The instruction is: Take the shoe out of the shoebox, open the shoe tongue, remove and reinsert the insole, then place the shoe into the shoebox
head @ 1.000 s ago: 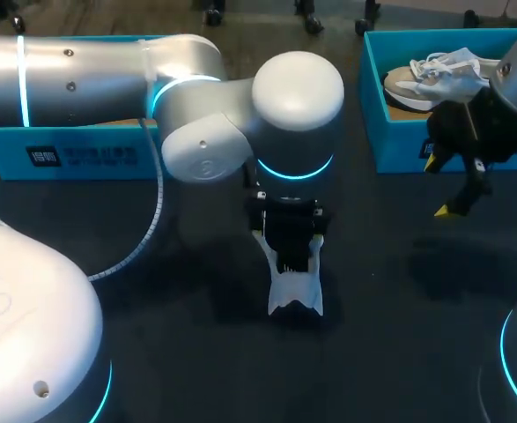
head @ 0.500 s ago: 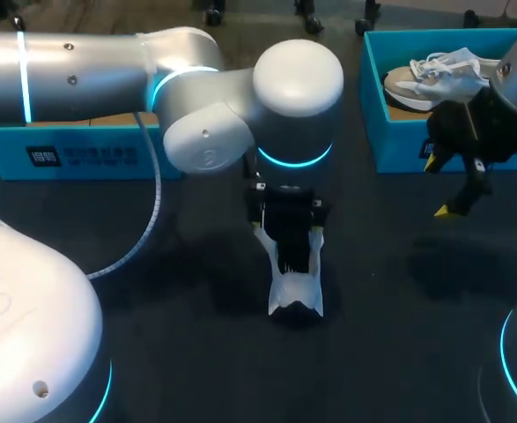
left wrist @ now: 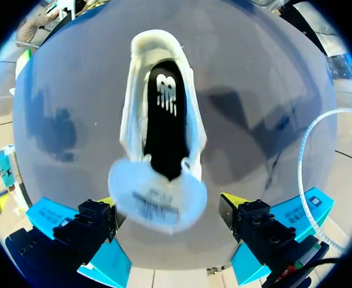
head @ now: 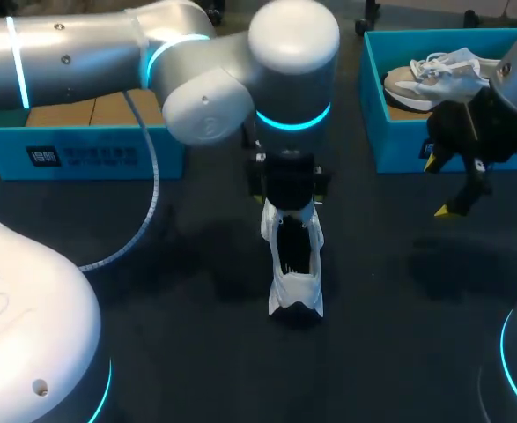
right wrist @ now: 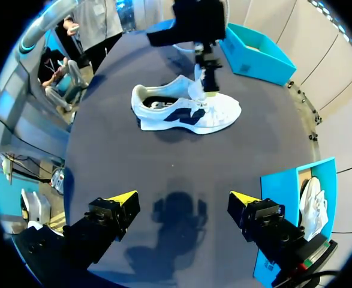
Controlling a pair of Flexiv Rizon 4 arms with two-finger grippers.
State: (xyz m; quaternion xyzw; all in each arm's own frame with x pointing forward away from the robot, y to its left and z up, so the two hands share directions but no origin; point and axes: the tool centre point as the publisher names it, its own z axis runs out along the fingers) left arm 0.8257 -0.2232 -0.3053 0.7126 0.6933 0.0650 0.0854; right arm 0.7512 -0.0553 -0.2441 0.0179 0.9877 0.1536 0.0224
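Left wrist view | white shoe (left wrist: 131, 120), tongue (left wrist: 158, 201) up | left fingers (left wrist: 95, 222) apart | right fingers (right wrist: 113, 216) apart

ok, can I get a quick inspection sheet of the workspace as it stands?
surface: dark table, arm shadows on it
job's things: white shoe mid-table, tongue raised, dark insole inside; second shoe in the right blue shoebox; left blue box at the far edge
clutter: nothing seen
grippers: left gripper at the tongue, grip unclear; right gripper open, over bare table by the right shoebox
cables: white coiled cable hanging off the left arm
surroundings: nothing seen reaching in
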